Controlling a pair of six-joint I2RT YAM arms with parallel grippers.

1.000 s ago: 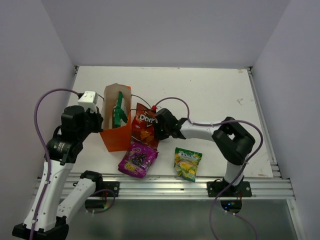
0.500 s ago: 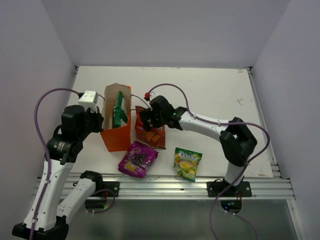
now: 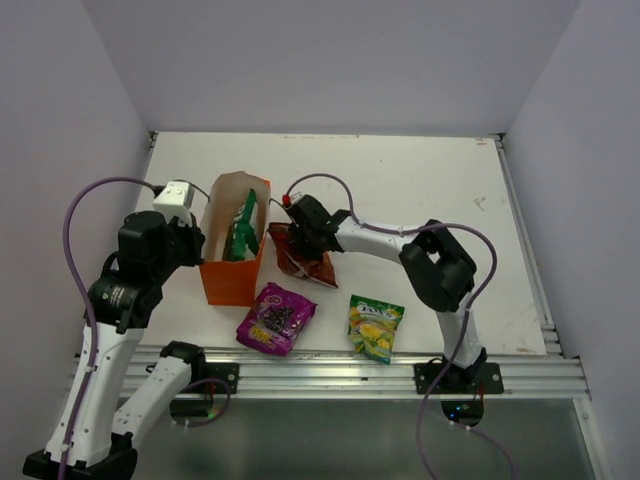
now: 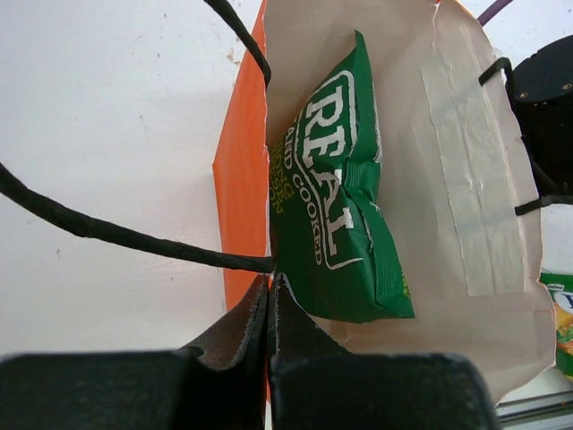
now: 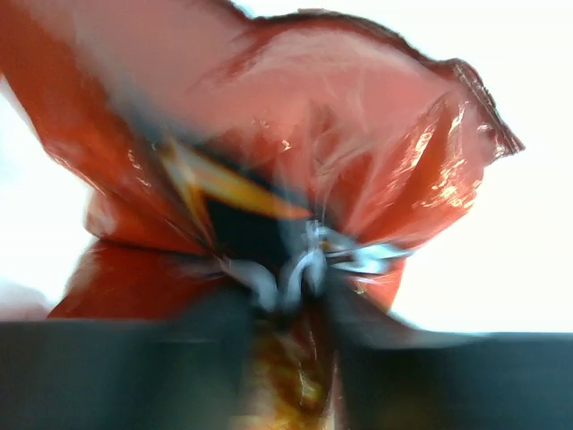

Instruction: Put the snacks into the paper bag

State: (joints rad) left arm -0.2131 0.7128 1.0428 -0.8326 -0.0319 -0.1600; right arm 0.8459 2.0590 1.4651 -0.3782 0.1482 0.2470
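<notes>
The right gripper (image 3: 301, 229) is now pinching the newly crumpled red Doritos bag (image 3: 306, 259) beside the paper bag (image 3: 231, 281); the left gripper (image 4: 270, 297) is clamping its rim.

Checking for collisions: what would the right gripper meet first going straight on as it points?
The red Doritos bag: its foil already looks bunched in the right gripper, though that view is blurred.

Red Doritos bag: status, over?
Left gripper jaws pinching upright orange paper bag rim. Right gripper jaws clamped on red foil Doritos bag, not yet inside. Nothing seen blocking.
</notes>
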